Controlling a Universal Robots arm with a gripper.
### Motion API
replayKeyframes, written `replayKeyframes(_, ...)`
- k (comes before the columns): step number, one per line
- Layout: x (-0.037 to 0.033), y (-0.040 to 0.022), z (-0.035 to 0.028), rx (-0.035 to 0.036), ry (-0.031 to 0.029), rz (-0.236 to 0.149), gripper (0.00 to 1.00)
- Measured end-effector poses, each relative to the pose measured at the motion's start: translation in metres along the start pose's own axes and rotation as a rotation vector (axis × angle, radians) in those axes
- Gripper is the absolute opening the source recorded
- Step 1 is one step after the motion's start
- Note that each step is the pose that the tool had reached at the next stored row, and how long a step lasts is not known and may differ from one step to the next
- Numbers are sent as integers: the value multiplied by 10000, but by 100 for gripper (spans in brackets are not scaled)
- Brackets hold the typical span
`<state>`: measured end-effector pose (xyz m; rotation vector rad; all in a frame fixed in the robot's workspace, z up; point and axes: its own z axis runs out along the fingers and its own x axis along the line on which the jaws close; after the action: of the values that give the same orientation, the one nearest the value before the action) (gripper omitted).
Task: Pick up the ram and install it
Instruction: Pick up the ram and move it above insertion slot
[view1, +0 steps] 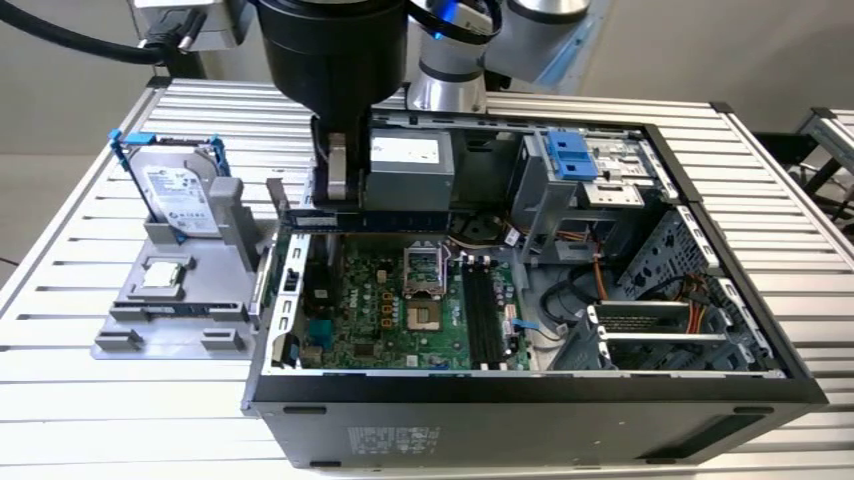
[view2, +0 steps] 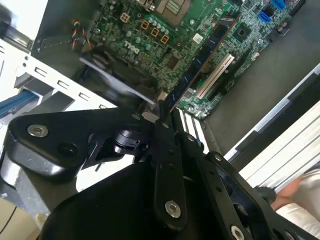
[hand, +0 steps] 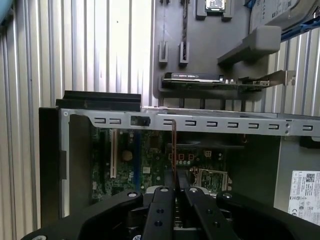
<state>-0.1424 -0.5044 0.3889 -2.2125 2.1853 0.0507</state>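
Observation:
The ram (view1: 387, 213), a long thin dark blue stick, hangs level over the far edge of the motherboard (view1: 387, 320), above the open computer case (view1: 534, 385). My gripper (view1: 334, 200) is shut on it between its ends, fingers pointing down. In the second wrist view the ram (view2: 200, 60) runs out from the fingertips (view2: 162, 117) above the green board. The first wrist view has the ram (hand: 173, 150) edge-on as a thin line, rising from the fingers (hand: 162, 200). The black memory slots (view1: 483, 315) lie lower and further toward the exterior view's right.
On the exterior view's left, a grey fixture (view1: 140, 335) carries a hard drive (view1: 180, 190) in a blue frame and a small square chip (view1: 163, 275). A card (hand: 200, 80) lies beside the case wall. Drive bays and cables (view1: 641, 290) crowd the case's right side.

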Motion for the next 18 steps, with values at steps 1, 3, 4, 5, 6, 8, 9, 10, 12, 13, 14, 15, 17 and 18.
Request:
replayKeyframes(1, 0, -20, -1, -1, 1, 0, 0)
replayKeyframes(3, 1, -61, -1, -2, 1, 1, 0)
replayKeyframes(4, 1, -82, -1, -3, 0, 1, 0)
replayKeyframes(5, 1, -102, -1, -3, 1, 1, 0)
replayKeyframes(6, 1, -122, -1, -3, 0, 1, 0)
replayKeyframes(8, 2, -160, -2, -4, 0, 1, 0)
replayKeyframes(9, 2, -179, -2, -4, -1, 1, 0)
replayKeyframes(10, 2, -198, -2, -5, 1, 1, 0)
replayKeyframes(12, 3, -234, -3, -5, 0, 1, 0)
replayKeyframes(13, 3, -253, -3, -6, 0, 1, 0)
replayKeyframes(14, 3, -271, -3, -6, 0, 2, 0)
replayKeyframes(15, 4, -289, -3, -6, 0, 2, 0)
replayKeyframes(17, 4, -324, -4, -6, 0, 2, 0)
replayKeyframes(18, 4, -342, -4, -7, 1, 2, 0)
